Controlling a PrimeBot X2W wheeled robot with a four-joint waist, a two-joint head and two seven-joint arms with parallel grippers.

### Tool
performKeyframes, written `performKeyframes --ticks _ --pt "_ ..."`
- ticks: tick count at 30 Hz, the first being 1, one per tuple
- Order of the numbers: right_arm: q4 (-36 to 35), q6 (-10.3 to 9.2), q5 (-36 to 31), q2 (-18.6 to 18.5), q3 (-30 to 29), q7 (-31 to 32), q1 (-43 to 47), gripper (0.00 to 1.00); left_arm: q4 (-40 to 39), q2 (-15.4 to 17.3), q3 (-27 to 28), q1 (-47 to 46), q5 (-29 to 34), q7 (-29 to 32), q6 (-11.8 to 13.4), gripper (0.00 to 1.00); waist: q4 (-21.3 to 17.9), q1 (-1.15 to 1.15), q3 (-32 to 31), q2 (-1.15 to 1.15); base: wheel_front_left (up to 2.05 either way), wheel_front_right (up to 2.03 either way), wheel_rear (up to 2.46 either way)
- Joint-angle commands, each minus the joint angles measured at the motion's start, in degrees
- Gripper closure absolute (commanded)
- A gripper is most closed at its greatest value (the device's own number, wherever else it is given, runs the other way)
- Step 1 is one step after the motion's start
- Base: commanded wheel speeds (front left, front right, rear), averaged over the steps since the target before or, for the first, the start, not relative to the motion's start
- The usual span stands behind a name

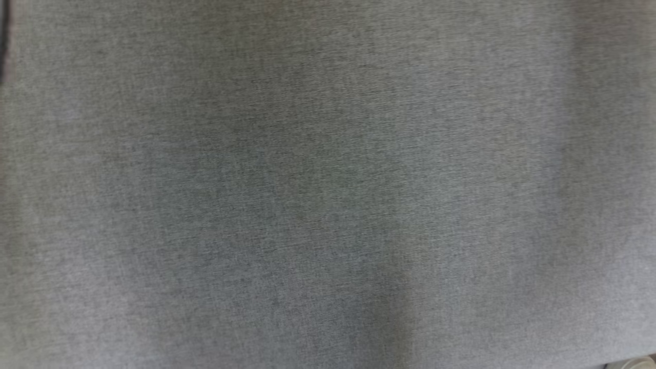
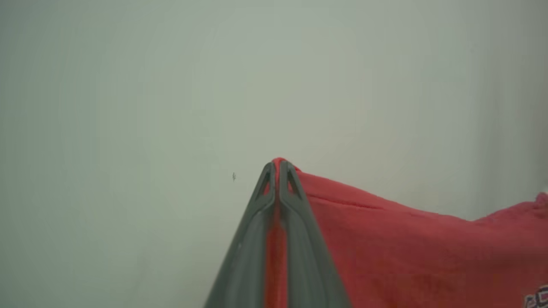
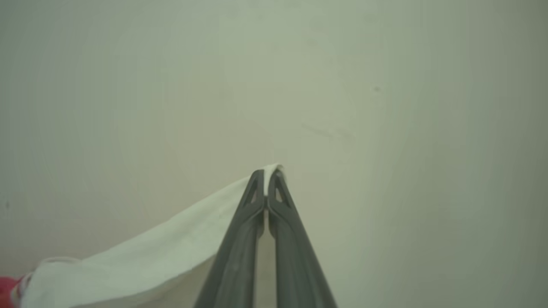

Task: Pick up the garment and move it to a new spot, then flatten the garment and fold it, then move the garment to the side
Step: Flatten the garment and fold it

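Note:
In the left wrist view my left gripper (image 2: 279, 164) is shut on a red edge of the garment (image 2: 406, 248), which hangs away to the right; a printed mark (image 2: 537, 299) shows at its lower right corner. In the right wrist view my right gripper (image 3: 267, 173) is shut on a white edge of the garment (image 3: 141, 252). This white cloth stretches down to the left, where a bit of red (image 3: 6, 286) shows at the frame's edge. Both held edges are lifted in front of a plain pale surface.
The head view looks closely at a grey woven cloth surface (image 1: 328, 184), slightly blurred. A dark strip (image 1: 4, 41) runs along its upper left edge and a pale rounded object (image 1: 635, 363) peeks in at the bottom right corner.

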Motion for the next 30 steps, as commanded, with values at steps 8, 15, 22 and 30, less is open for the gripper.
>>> performKeyframes --ticks 8,15,22,30 --pt "-2.12 -0.14 5.36 -3.98 6.91 0.57 13.30 1.00 -2.04 3.14 -3.03 12.38 -2.96 0.75 -2.30 1.00 1.59 -0.01 -3.56 -0.01 0.00 0.00 0.00" --pt "-6.15 -0.14 12.81 -5.23 5.82 10.22 26.75 1.00 -6.14 5.37 -4.99 23.56 -6.79 3.56 -2.47 1.00 2.31 -0.01 -9.34 -0.01 0.00 0.00 0.00" --pt "-9.06 -0.14 15.82 -2.62 3.07 22.64 38.29 1.00 -7.09 5.33 -7.16 34.25 -10.69 7.11 -1.97 1.00 1.92 -0.01 -15.26 -0.01 0.00 0.00 0.00" --pt "-11.77 -0.14 17.51 0.28 0.76 33.90 53.05 1.00 -6.99 4.78 -9.54 48.48 -14.44 8.74 -1.20 1.00 1.55 -0.01 -23.33 -0.01 0.00 0.00 0.00"
